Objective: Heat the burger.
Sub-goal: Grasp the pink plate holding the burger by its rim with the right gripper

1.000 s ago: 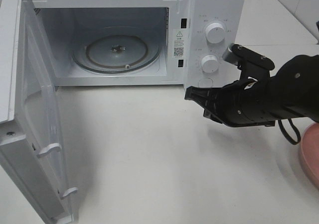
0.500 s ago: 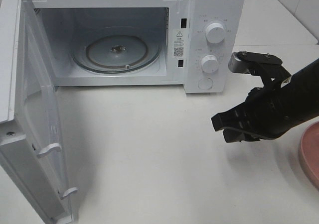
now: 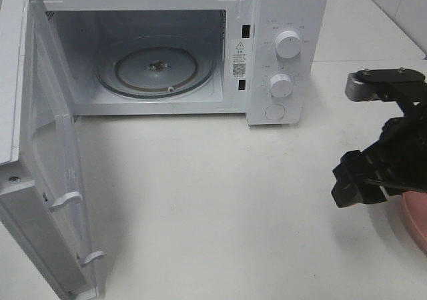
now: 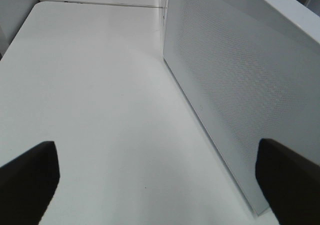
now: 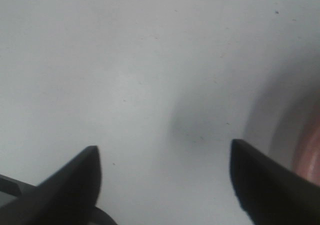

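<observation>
The burger is out of view in every frame. My right gripper hangs low over the table at the right, next to the edge of a round pink plate. In the right wrist view it is open and empty over bare table, with the plate's rim beside one finger. My left gripper is open and empty, next to the outer face of the microwave door; it does not show in the high view.
The white microwave stands at the back with its door swung wide open to the left. Its glass turntable holds nothing. Two knobs and a button sit on its right panel.
My right arm has swung right and toward the front, away from the microwave's front panel to the pink plate's edge. The microwave and door have not moved.
</observation>
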You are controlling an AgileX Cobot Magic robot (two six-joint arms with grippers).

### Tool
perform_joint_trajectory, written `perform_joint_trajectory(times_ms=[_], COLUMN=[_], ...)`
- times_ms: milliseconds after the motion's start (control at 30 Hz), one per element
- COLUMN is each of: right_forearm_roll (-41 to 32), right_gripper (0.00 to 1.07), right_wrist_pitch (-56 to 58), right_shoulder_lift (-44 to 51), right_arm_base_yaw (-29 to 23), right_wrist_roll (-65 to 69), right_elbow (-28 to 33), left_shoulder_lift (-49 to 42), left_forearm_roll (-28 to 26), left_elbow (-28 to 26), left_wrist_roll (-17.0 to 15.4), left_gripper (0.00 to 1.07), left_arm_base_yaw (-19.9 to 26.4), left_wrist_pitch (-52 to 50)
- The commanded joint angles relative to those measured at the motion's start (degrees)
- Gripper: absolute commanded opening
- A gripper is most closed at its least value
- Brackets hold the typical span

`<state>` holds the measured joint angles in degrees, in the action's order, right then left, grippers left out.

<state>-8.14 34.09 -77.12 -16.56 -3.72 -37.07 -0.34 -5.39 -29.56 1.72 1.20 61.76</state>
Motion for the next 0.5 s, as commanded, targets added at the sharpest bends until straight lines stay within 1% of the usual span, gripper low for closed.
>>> perform_joint_trajectory(times_ms=[33, 67, 100, 167, 200, 233, 300, 333, 500], right_forearm_roll=[4.24, 6.42, 6.42, 8.14, 8.14, 8.14, 8.14, 8.14, 9.51], right_gripper=[1.03, 1.03, 1.03, 1.02, 1.02, 1.01, 1.01, 1.00, 0.98], right_wrist_pitch=[4.64, 6.30, 6.30, 6.82, 6.82, 5.90, 5.56, 4.64, 3.15], right_shoulder_lift=[0.97, 0.97, 0.97, 0.97, 0.97, 0.97, 0.97, 0.97, 0.17], right_arm_base_yaw=[2.98, 4.53, 4.53, 6.30, 6.30, 7.79, 8.48, 9.97, 11.34], right_wrist_roll=[0.46, 0.46, 0.46, 1.55, 1.55, 2.52, 2.86, 3.09, 3.72], right_elbow=[0.00, 0.00, 0.00, 0.00, 0.00, 0.00, 0.00, 0.00, 0.00], left_shoulder_lift=[-1.32, -1.32, -1.32, -1.32, -1.32, -1.32, -1.32, -1.32, -1.32], left_forearm_roll=[-0.23, -0.23, -0.23, -0.23, -0.23, -0.23, -0.23, -0.23, -0.23], left_elbow=[-0.06, -0.06, -0.06, -0.06, -0.06, -0.06, -0.06, -0.06, -0.06], left_wrist_roll=[-0.11, -0.11, -0.11, -0.11, -0.11, -0.11, -0.11, -0.11, -0.11], left_gripper=[1.00, 1.00, 1.00, 1.00, 1.00, 1.00, 1.00, 1.00, 1.00], left_arm_base_yaw=[0.06, 0.06, 0.06, 0.06, 0.06, 0.06, 0.06, 0.06, 0.06], left_wrist_pitch=[-0.52, -0.52, -0.52, -0.52, -0.52, -0.52, -0.52, -0.52, -0.52])
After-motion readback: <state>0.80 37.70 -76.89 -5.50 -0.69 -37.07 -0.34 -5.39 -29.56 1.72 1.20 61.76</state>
